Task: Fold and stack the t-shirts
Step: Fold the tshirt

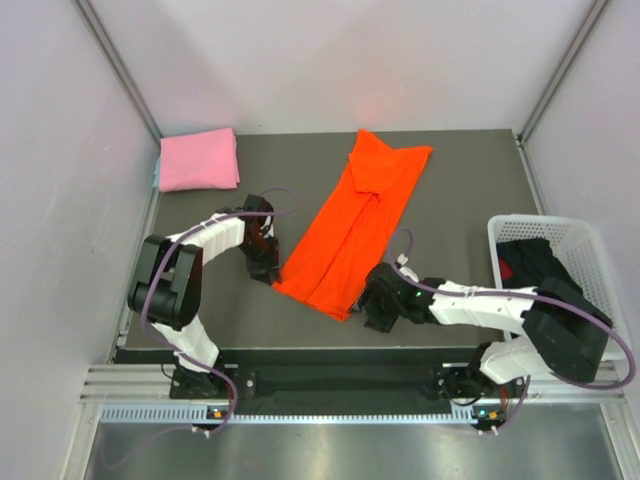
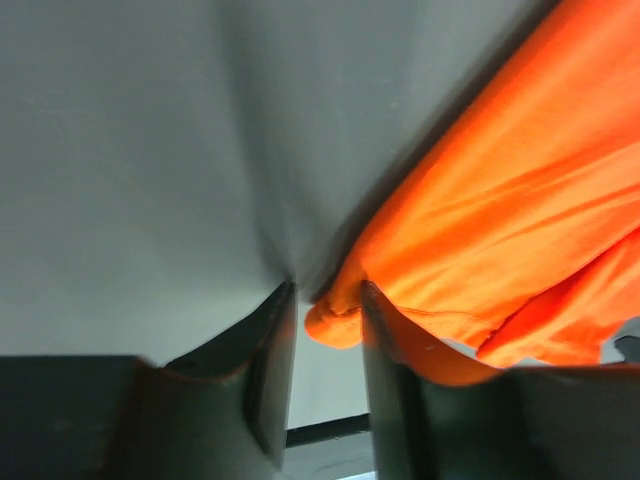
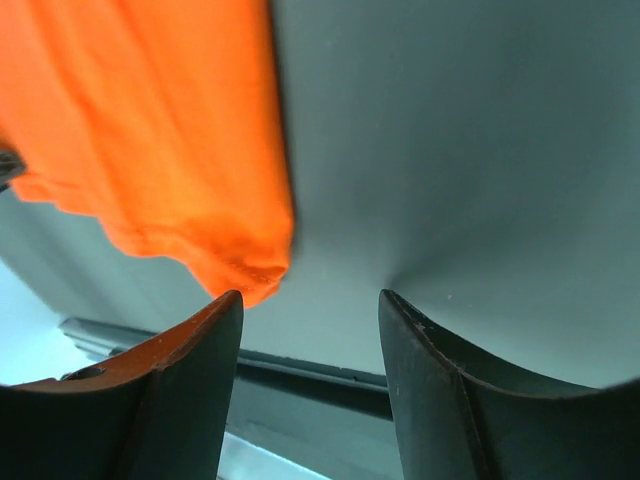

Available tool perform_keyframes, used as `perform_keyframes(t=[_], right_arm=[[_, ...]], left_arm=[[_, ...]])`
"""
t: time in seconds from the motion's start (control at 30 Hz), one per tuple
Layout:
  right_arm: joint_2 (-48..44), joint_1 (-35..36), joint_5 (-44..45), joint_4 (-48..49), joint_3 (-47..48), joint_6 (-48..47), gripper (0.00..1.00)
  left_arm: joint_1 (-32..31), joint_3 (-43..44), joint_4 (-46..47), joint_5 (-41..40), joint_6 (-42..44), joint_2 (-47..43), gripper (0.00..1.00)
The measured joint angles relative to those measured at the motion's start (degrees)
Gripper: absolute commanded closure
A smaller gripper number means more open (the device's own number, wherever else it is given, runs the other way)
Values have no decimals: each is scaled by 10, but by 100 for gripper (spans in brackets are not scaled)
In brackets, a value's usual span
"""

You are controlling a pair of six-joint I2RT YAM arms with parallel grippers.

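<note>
Lying slantwise on the dark table (image 1: 460,200), the orange-red t-shirt (image 1: 350,225) forms a long narrow band, its two sides doubled in to meet along a middle crease. The sleeve end lies farther from the arms than the hem.

Beyond the shirt's far-left side, well apart from it, a pink t-shirt (image 1: 198,160) lies as a flat folded square. To the shirt's right, well apart, a white basket (image 1: 590,250) holds something dark. Nothing lies on the orange cloth.

The left gripper (image 1: 270,272) sits at the shirt's near-left hem corner. In the left wrist view its jaws stand a little apart, with a rolled lip of hem between the fingers (image 2: 270,360); whether they press it I cannot tell. The right gripper (image 1: 365,300) is just beside the near-right hem corner, jaws wide apart and holding nothing. That corner lies just past its fingertips.

The orange cloth is soft and matte, with shallow wrinkles and a thick stitched hem. The table is smooth, flat grey. The basket is stiff plastic lattice, and the gripper fingers are black with curved inner faces.
</note>
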Motion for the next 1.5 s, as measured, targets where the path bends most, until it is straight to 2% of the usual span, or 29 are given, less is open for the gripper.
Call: perform_keyframes(t=[0.27, 0.43, 0.63, 0.73, 0.77, 0.83, 0.87, 0.93, 0.97, 1.0, 1.27, 1.4, 1.5], right_arm=[[49, 50, 36, 2, 27, 99, 43], [50, 56, 52, 4, 27, 126, 44], [61, 58, 59, 6, 34, 139, 50], [71, 58, 60, 7, 40, 136, 59], [74, 58, 59, 7, 41, 136, 66], [81, 59, 58, 6, 45, 130, 73], [84, 59, 58, 6, 45, 128, 80], [87, 59, 57, 6, 45, 126, 88], [88, 59, 57, 5, 45, 124, 97], [89, 59, 57, 6, 45, 120, 100], [68, 59, 68, -20, 44, 49, 100], [5, 59, 69, -61, 26, -3, 100], [-63, 59, 71, -105, -10, -25, 100]], left_arm=[[0, 0, -5, -25, 2, -10, 58], [0, 0, -5, -24, 2, -14, 59], [0, 0, -5, -16, 2, -17, 62], [0, 0, -5, -13, 2, -29, 62], [0, 0, -5, -11, 2, -35, 62], [0, 0, -5, -9, 2, -45, 63], [0, 0, -5, -9, 2, -49, 63], [0, 0, -5, -8, 2, -56, 65], [0, 0, -5, -5, 3, -59, 67], [0, 0, -5, -2, 4, -63, 67], [-6, -43, 5, 53, 1, -183, 62], [-31, -59, 9, 75, -12, -217, 59], [-74, -90, 15, 79, -38, -234, 59]])
